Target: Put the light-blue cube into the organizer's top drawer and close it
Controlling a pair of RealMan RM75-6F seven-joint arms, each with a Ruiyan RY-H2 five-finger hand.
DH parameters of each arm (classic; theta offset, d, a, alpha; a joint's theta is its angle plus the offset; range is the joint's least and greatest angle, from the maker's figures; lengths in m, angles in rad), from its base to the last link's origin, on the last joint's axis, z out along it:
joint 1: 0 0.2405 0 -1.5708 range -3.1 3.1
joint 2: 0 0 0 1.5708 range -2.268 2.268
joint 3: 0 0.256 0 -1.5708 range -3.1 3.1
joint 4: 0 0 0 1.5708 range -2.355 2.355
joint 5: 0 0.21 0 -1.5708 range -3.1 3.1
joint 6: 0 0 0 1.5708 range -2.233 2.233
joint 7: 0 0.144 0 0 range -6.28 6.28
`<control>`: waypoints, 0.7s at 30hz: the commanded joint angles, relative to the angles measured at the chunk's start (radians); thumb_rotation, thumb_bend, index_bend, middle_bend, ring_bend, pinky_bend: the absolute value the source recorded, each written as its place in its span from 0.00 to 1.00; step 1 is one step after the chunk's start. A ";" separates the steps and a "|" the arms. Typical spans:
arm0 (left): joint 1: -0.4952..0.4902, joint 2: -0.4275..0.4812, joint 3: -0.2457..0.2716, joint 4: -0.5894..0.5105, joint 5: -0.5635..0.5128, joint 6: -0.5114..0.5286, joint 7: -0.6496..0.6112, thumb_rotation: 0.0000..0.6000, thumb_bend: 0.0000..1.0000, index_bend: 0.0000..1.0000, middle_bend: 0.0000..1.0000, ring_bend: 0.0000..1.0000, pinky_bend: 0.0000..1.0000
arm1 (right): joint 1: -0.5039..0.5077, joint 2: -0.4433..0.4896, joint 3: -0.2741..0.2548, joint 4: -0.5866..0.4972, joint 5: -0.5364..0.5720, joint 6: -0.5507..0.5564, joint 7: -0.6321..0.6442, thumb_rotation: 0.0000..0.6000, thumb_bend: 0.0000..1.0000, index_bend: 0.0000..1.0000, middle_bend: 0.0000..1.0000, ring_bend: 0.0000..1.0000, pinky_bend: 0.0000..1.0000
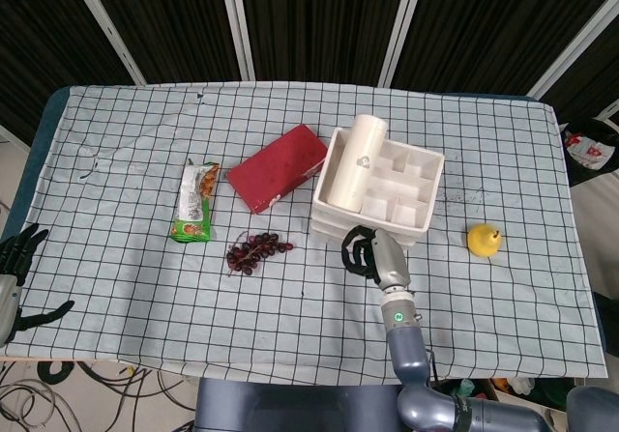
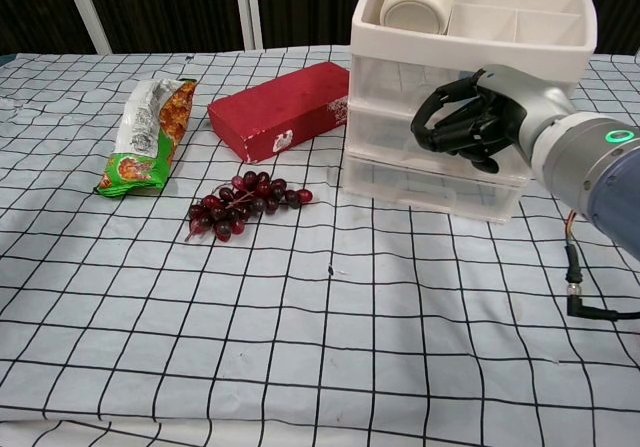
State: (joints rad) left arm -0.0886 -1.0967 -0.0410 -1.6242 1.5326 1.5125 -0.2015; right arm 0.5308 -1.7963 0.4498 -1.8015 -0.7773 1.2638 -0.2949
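The white organizer (image 1: 379, 188) (image 2: 470, 77) stands mid-table with all its drawers pushed in flush. A bit of the light-blue cube shows through the top drawer's front in the chest view. My right hand (image 1: 368, 254) (image 2: 470, 127) has its fingers curled in, holds nothing, and presses its knuckles against the organizer's front, just below the top drawer's face (image 2: 400, 79). My left hand (image 1: 19, 268) lies at the table's near left edge with its fingers spread, far from the organizer; the chest view does not show it.
A white cylinder (image 1: 353, 161) (image 2: 420, 2) lies in the organizer's top tray. A red box (image 1: 276, 167) (image 2: 280, 117) touches its left side. Grapes (image 1: 256, 251) (image 2: 245, 202), a snack bag (image 1: 196, 202) (image 2: 148, 132) and a yellow fruit (image 1: 484, 240) lie around.
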 commanded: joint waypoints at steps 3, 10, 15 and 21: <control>0.000 0.000 0.000 0.000 0.000 0.000 -0.001 1.00 0.02 0.00 0.00 0.00 0.00 | 0.002 0.015 0.006 0.011 0.016 0.004 0.005 1.00 0.47 0.75 0.80 0.87 0.87; 0.001 0.001 0.001 -0.001 0.001 0.001 -0.002 1.00 0.02 0.00 0.00 0.00 0.00 | -0.036 0.077 -0.046 -0.039 -0.005 0.005 0.025 1.00 0.47 0.75 0.79 0.86 0.87; 0.002 0.002 0.003 0.000 0.005 0.002 -0.002 1.00 0.02 0.00 0.00 0.00 0.00 | -0.125 0.214 -0.184 -0.140 -0.170 0.006 0.077 1.00 0.47 0.75 0.78 0.86 0.86; 0.004 0.002 0.007 0.001 0.011 0.005 0.004 1.00 0.02 0.00 0.00 0.00 0.00 | -0.219 0.409 -0.317 -0.168 -0.399 0.040 0.138 1.00 0.47 0.75 0.75 0.83 0.83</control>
State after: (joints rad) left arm -0.0847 -1.0945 -0.0346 -1.6234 1.5432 1.5173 -0.1972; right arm 0.3720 -1.4893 0.2117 -1.9448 -1.0634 1.2817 -0.1976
